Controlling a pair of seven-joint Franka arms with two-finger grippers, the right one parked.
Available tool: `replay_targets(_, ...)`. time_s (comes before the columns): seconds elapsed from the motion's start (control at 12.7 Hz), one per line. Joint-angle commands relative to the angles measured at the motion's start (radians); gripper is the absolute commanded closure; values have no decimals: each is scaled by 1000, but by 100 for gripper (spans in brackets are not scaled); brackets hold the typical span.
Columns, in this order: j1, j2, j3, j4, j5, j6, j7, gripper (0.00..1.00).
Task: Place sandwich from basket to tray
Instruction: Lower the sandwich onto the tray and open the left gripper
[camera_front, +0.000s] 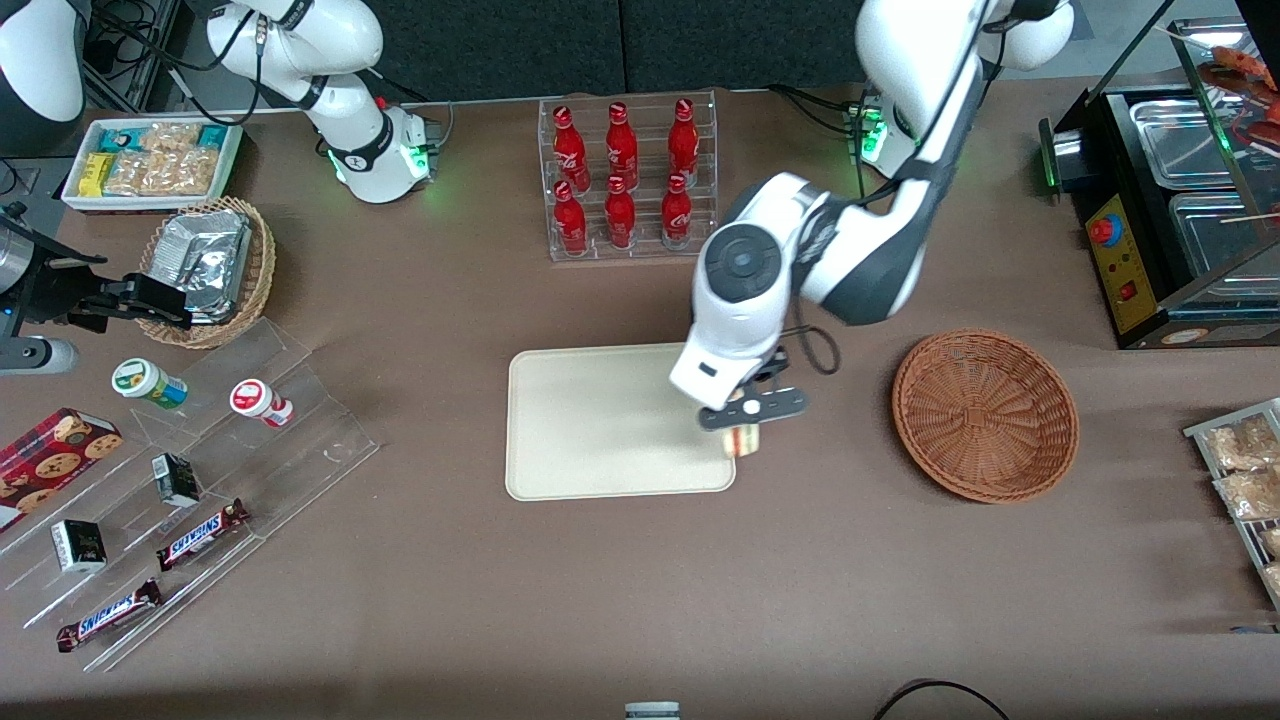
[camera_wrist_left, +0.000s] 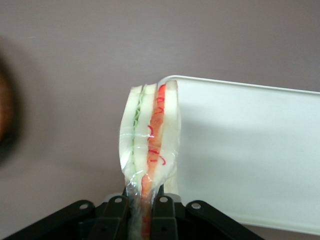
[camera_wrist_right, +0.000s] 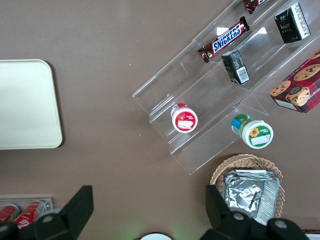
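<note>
Sandwich (camera_front: 741, 440): front view, pinched in the gripper (camera_front: 752, 409), hanging over the tray edge nearest the basket, clear of the table.
Tray (camera_front: 600, 420): front view, flat on the brown table (camera_front: 640, 600), bare cream surface.
Basket (camera_front: 985, 414): front view, on the table toward the working arm's end, apart from the tray, nothing in it.
Bottle rack (camera_front: 629, 177): front view, six red bottles, farther from the camera than the tray.
Sandwich (camera_wrist_left: 150, 145): left wrist view, wrapped wedge on edge, green, orange and red layers facing the camera.
Fingers (camera_wrist_left: 164, 212): left wrist view, narrow, clamped on both bread faces.
Tray corner (camera_wrist_left: 240, 150): left wrist view, rounded corner right beside the wedge, overlapping it.
Tray (camera_wrist_right: 27, 105): right wrist view, bare corner.
Clear stand (camera_wrist_right: 210, 110): right wrist view, candy bar and small cups on it.
</note>
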Motion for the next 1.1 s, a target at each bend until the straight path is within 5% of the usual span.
replay_targets(0.0, -65, 89, 17, 52, 9, 50, -4, 100)
replay_targets(1.02, -136, 221, 17, 26, 58, 177, 16, 100)
